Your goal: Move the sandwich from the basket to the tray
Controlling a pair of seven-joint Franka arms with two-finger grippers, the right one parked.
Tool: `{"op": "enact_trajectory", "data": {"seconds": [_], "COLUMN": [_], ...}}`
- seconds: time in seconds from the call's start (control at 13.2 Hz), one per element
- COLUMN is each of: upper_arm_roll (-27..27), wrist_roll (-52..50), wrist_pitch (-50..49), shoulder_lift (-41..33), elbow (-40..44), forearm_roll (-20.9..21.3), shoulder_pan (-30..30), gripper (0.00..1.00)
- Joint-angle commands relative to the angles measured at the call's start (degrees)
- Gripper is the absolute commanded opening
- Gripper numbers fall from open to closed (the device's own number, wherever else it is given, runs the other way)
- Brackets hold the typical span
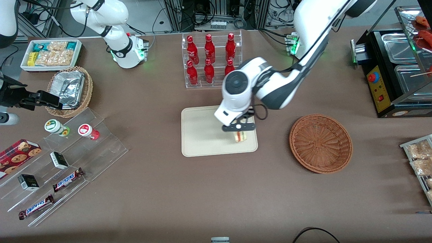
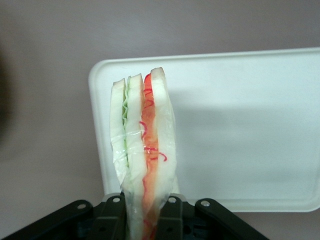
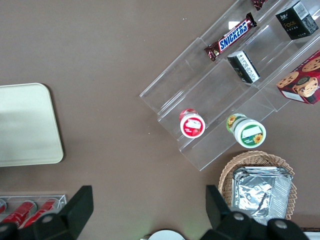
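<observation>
The gripper [image 1: 239, 132] hangs over the tray [image 1: 202, 141], near the tray corner closest to the front camera and on the basket's side. Its fingers [image 2: 170, 210] are pinched onto the sandwich [image 1: 240, 136], one on each bread face. The wedge stands on edge, its long axis running straight out from the fingers, with the pale bread slices and the red and green filling layers showing along its cut edge [image 2: 145, 155]. In the wrist view it sits above one rounded corner of the tray [image 2: 240, 130]; whether it touches the tray cannot be told.

Away from the sandwich, the tray is empty. The basket [image 1: 320, 143] lies beside the tray, toward the working arm's end of the table, and is empty.

Everything rests on a brown table [image 1: 202, 202]. A clear rack of red bottles [image 1: 211, 59] stands farther from the front camera than the tray.
</observation>
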Motion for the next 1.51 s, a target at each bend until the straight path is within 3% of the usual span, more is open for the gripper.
{"op": "enact_trajectory", "data": {"seconds": [0.0,0.38,0.61,0.76,0.83,1.21,1.44], "upper_arm_roll": [0.33,0.33,0.24,0.33,0.33,0.15,0.33], "wrist_roll": [-4.84,-6.7,-6.7,-6.44,-6.53,-7.05,-10.03], "wrist_pitch": [1.75,5.11,6.59,7.04,7.04,2.05,-0.59], "shoulder_lift": [6.74,12.19,12.9,13.34,13.17,8.79,2.64], "elbow": [6.1,5.66,5.48,5.48,5.57,5.83,5.75], "forearm_roll": [4.53,11.3,11.48,11.57,11.66,10.7,6.04], "shoulder_pan": [-4.78,-8.04,-8.57,-8.57,-8.48,-6.73,-4.8], "gripper": [0.0,0.0,0.04,0.92,1.0,1.0,1.0]}}
